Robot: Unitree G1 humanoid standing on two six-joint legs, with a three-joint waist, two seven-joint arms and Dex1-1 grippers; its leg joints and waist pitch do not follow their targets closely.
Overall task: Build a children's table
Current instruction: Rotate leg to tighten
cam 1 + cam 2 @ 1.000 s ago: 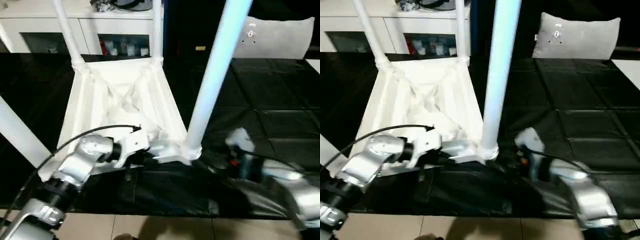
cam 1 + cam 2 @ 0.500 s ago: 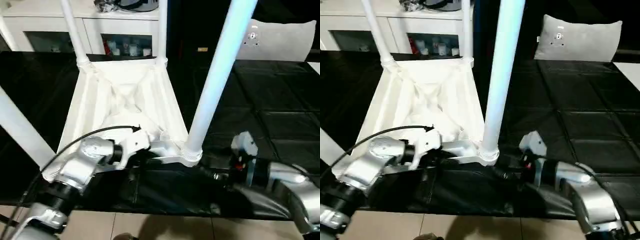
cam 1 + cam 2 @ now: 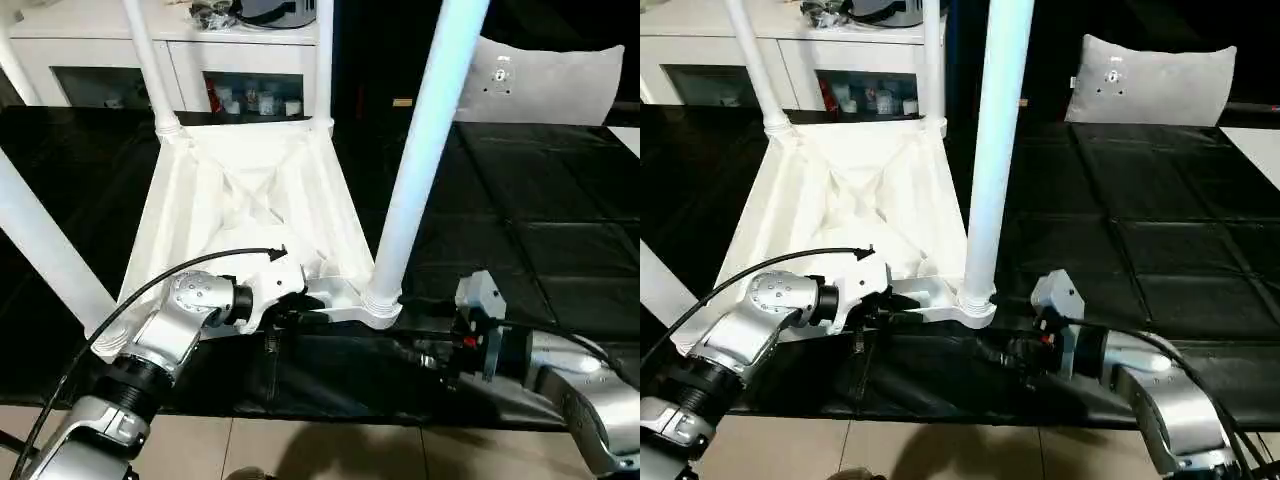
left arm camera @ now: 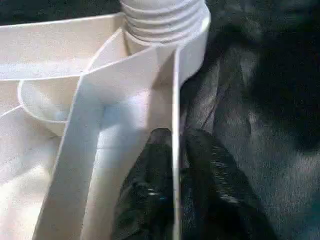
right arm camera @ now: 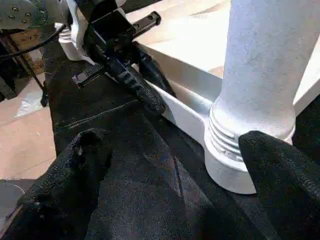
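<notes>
The tabletop [image 3: 250, 215] lies upside down on a black padded mat [image 3: 540, 200], ribbed underside up, with white legs standing in its corner sockets. The near right leg [image 3: 420, 150] rises tall and tilted from its socket [image 3: 381, 300] at the near right corner; two more legs [image 3: 148, 65] stand at the far corners, and another leg [image 3: 40, 250] slants up at the near left.

The left hand [image 3: 290, 318] is at the tabletop's near edge, just left of the near right socket. In the left wrist view its two black fingers [image 4: 210, 170] are closed almost together on the thin white rim [image 4: 175, 150] of the tabletop, one finger on the inside of the wall and one outside, with the threaded base of the leg just beyond them. The right wrist view shows the same pinch from the side, the fingers [image 5: 145, 90] straddling the rim.

The right hand [image 5: 175, 165] is held a little above the mat to the right of the same corner, its fingers spread wide and holding nothing. One finger [image 5: 280, 170] sits just in front of the ribbed base of the near right leg and the other well to the side, with bare mat between them; the socket stands just ahead of the open hand, apart from it.

To the right of this hand the mat runs open toward a grey cushion [image 3: 545, 80]. Behind the tabletop stands a white cabinet [image 3: 110, 60]. Near both forearms the mat's edge meets a tiled floor [image 3: 300, 450].
</notes>
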